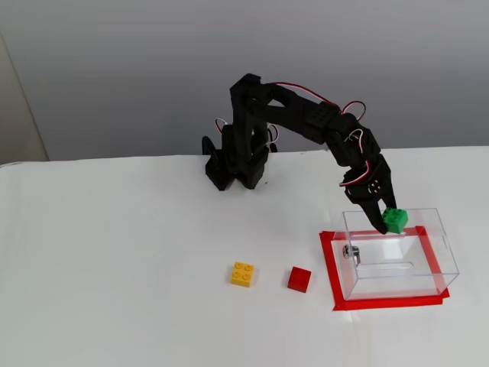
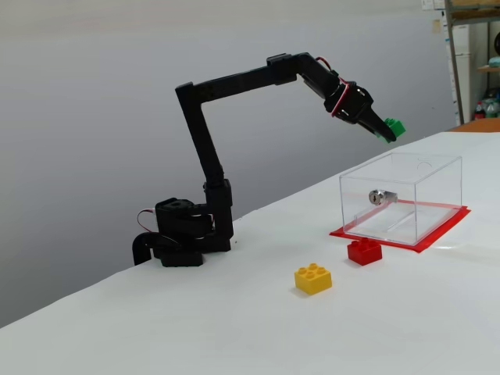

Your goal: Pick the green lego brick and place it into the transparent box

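My black gripper (image 1: pixel 384 220) is shut on the green lego brick (image 1: pixel 396 220) and holds it in the air over the far side of the transparent box (image 1: pixel 397 267). In the other fixed view the gripper (image 2: pixel 386 128) carries the green brick (image 2: pixel 396 128) well above the open top of the box (image 2: pixel 402 195). The box is clear plastic with a small metal fitting on one wall (image 1: pixel 351 251) and stands on a red tape rectangle (image 1: pixel 386 301). Nothing lies inside the box.
A yellow studded brick (image 1: pixel 243 274) and a red brick (image 1: pixel 299 279) lie on the white table left of the box. They also show in the other fixed view, yellow (image 2: pixel 313 278) and red (image 2: pixel 365 251). The arm's base (image 1: pixel 233 164) stands at the table's far edge.
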You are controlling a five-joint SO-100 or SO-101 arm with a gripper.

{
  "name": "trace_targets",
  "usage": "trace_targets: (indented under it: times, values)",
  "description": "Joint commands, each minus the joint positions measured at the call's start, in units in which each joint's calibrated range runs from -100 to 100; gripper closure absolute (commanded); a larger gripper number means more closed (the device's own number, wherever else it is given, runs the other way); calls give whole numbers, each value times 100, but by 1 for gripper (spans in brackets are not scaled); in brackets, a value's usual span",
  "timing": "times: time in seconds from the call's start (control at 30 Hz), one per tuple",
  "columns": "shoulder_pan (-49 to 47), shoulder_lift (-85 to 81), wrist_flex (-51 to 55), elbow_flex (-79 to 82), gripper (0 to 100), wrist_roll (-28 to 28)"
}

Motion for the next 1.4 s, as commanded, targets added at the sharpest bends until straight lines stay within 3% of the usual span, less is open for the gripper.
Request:
trace_targets:
  times: [0.0,0.57,0.77,0.87,1.37]
  values:
    - [-84,158,-75,-562,91,10]
    - [-136,285,-5,-507,90,36]
    - [-128,294,-22,-507,70,10]
    - [-128,285,-66,-507,66,15]
    - [-99,285,-22,-507,67,10]
